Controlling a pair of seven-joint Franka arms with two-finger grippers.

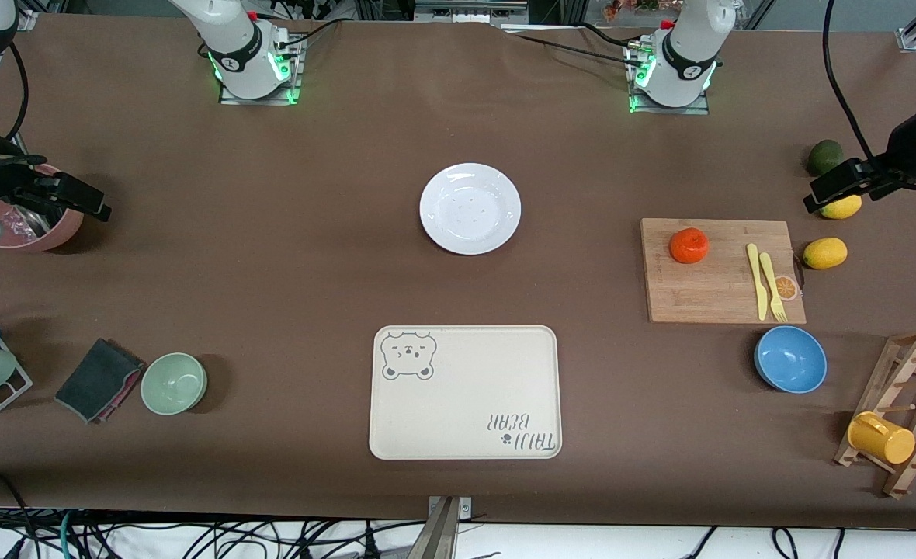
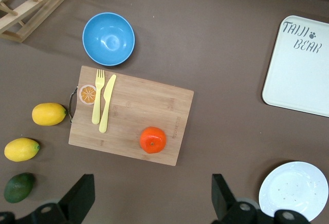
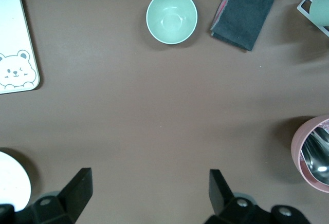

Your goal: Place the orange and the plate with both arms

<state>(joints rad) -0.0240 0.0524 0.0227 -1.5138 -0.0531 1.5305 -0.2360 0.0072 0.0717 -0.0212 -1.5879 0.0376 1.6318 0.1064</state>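
The orange [image 1: 689, 245] sits on a wooden cutting board [image 1: 706, 291] toward the left arm's end of the table. The white plate [image 1: 470, 208] lies empty mid-table, between the two arm bases and the bear tray. My left gripper [image 1: 830, 186] hangs open and empty above the lemons beside the board. In its wrist view the orange [image 2: 152, 140] shows between the open fingers [image 2: 79, 196] and the plate [image 2: 293, 190] shows off to one side. My right gripper [image 1: 78, 198] hangs open and empty over a pink pot. Its wrist view [image 3: 149, 190] catches the plate's edge [image 3: 10, 180].
A cream bear tray [image 1: 466, 392] lies nearer the camera than the plate. A yellow fork and knife [image 1: 765, 283] rest on the board. Two lemons [image 1: 825, 252], a dark green fruit [image 1: 824, 157], a blue bowl [image 1: 790, 359] and a cup rack [image 1: 900, 411] crowd the left arm's end. The pink pot [image 1: 39, 233], a green bowl [image 1: 174, 383] and a cloth [image 1: 98, 379] are at the right arm's end.
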